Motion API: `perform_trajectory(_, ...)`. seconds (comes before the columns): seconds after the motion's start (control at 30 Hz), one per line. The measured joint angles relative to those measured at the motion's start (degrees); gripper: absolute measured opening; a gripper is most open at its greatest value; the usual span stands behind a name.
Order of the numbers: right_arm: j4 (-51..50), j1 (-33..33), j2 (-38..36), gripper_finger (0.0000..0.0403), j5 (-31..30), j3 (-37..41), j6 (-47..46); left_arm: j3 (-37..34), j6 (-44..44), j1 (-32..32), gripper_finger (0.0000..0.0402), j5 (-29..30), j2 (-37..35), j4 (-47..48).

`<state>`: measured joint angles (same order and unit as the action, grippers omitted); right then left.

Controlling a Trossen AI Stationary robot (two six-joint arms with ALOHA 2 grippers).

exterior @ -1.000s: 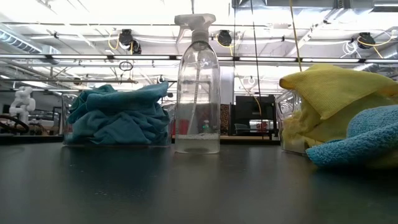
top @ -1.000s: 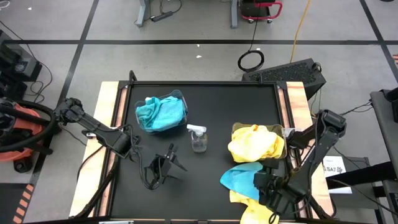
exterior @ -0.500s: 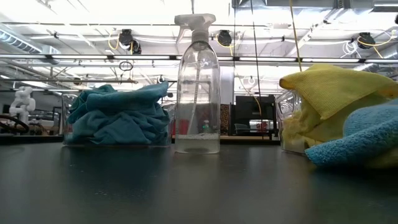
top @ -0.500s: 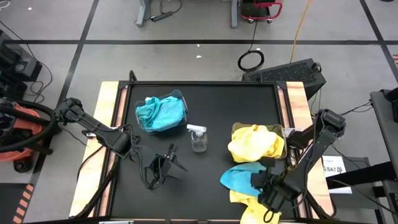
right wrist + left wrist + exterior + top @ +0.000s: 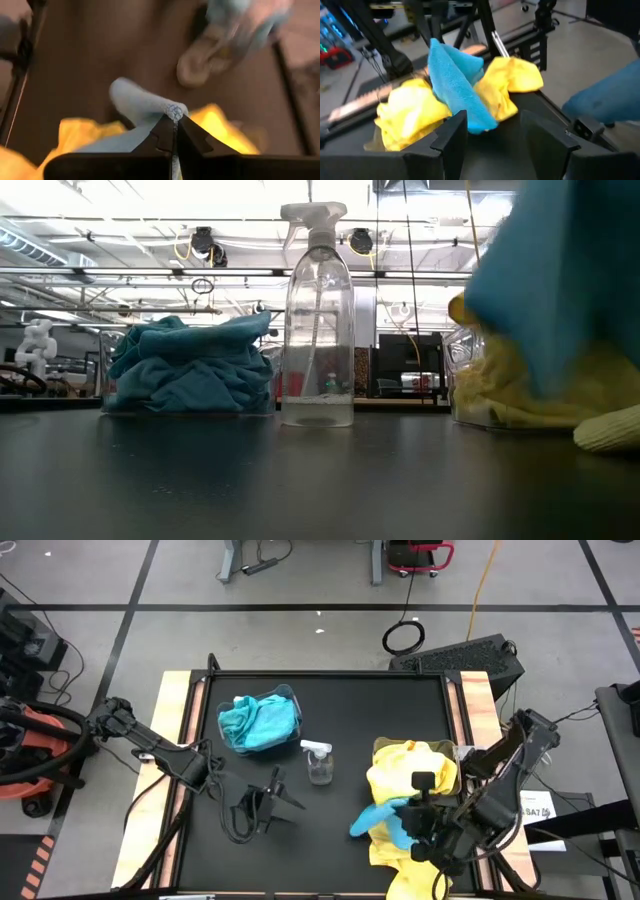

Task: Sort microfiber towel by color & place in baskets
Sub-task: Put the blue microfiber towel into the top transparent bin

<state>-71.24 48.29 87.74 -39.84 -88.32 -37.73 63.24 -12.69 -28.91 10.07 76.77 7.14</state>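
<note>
Near the counter's [image 5: 330,700] front right corner, the right claw [image 5: 408,830] is clamped on a blue towel [image 5: 378,820] and holds it clear of the surface. Half a second ago that towel lay draped over a loose yellow towel [image 5: 385,852]; now it hangs from the claw, and in the low view it fills the upper right instead of resting low.

Right wrist view: both fingers pinched together on a fold of blue cloth.

Yellow towel underneath: uncovered, on the counter, just in front of the right basket [image 5: 456,753], which is heaped with yellow towels [image 5: 405,772].

Left basket [image 5: 290,693], far left: holds blue towels [image 5: 258,723]. Spray bottle [image 5: 319,762] stands between the baskets.

Left claw [image 5: 265,808]: parked high above the counter, fingers apart, nothing held.

Judgement: pick done. Carry should go across to the left basket, passing the bottle.
</note>
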Motion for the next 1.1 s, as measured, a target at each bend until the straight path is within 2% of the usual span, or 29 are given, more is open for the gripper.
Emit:
perform_trajectory(0.23, 4.7, -3.84, 0.0, 0.0001, -3.71, -10.61, 19.19, 0.0, -5.85, 0.0, 0.0193, 0.02, 0.0, -6.87)
perform_trajectory(0.37, 8.76, -6.1, -0.01, 0.0001, -3.12, -14.56, 28.88, 0.0, -8.36, 0.34, 0.0217, 0.07, 0.33, -11.1)
perform_trajectory(0.63, 20.34, -11.69, 0.0, 0.0, 5.17, -17.13, 45.48, -0.02, -8.67, 3.81, 0.0314, 0.02, 2.42, -16.65)
perform_trajectory(0.83, 29.33, -15.44, 0.0, 0.0, 15.64, -17.13, 54.56, -0.02, -7.0, 8.13, 0.0333, -1.29, 3.04, -19.45)
perform_trajectory(0.9, 31.79, -16.05, 0.0, 0.0, 18.21, -17.13, 57.01, -0.02, -5.72, 9.61, 0.0334, -3.88, 3.1, -19.51)
perform_trajectory(1.0, 34.65, -16.83, 0.0, 0.0, 21.26, -17.13, 60.47, -0.02, -3.88, 11.7, 0.0334, -11.66, 3.11, -20.49)
perform_trajectory(1.1, 36.7, -17.98, 0.0, 0.0, 23.12, -17.13, 63.28, -0.02, -2.38, 13.18, 0.0334, -16.63, 4.1, -22.88)
